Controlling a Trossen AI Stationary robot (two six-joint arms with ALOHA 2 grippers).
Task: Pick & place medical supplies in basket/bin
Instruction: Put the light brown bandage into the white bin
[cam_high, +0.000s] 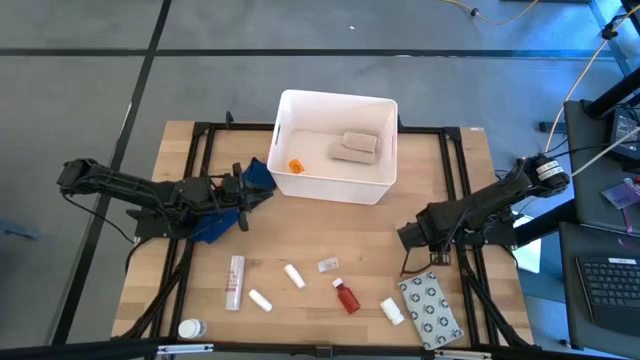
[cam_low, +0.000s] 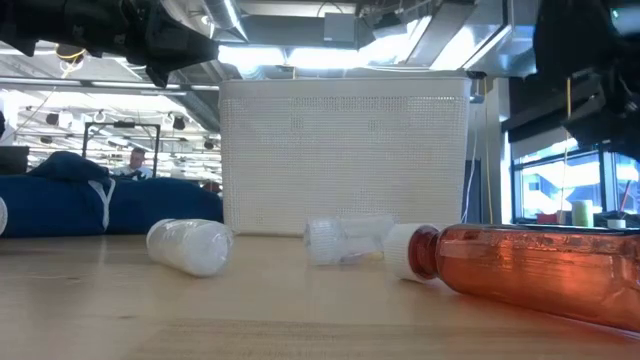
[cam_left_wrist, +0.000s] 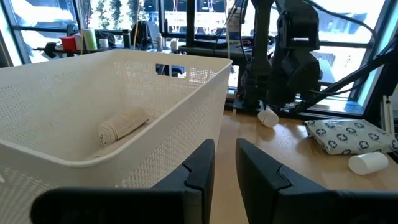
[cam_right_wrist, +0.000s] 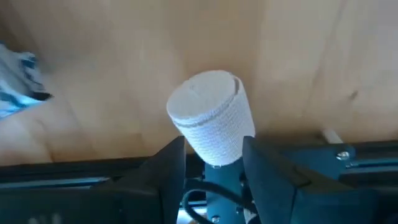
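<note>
The white bin (cam_high: 335, 145) stands at the table's far middle, with a beige roll (cam_high: 355, 147) and a small orange thing (cam_high: 296, 166) on its floor. My right gripper (cam_high: 414, 238) hangs over the table's right side, pointing steeply down, part open above another beige roll (cam_right_wrist: 214, 118). My left gripper (cam_left_wrist: 225, 165) waits level beside the bin's left wall, its fingers a narrow gap apart with nothing between them. A red bottle (cam_high: 346, 296), white bottles (cam_high: 294, 275) and a grey patterned packet (cam_high: 431, 310) lie along the near edge. My right gripper reaches for the beige roll with its two fingers (cam_right_wrist: 169, 165) apart. The whole roll is still free beyond the fingers. The fingers come from above. Bare table wood shows behind the roll.
A blue cloth with a white cord (cam_high: 215, 225) lies under my left arm. A white tube (cam_high: 235, 282), a small packet (cam_high: 328, 265) and more white bottles (cam_high: 260, 299) (cam_high: 391, 311) (cam_high: 191, 328) lie on the near half. Black frame rails (cam_high: 455, 180) run along the table's sides.
</note>
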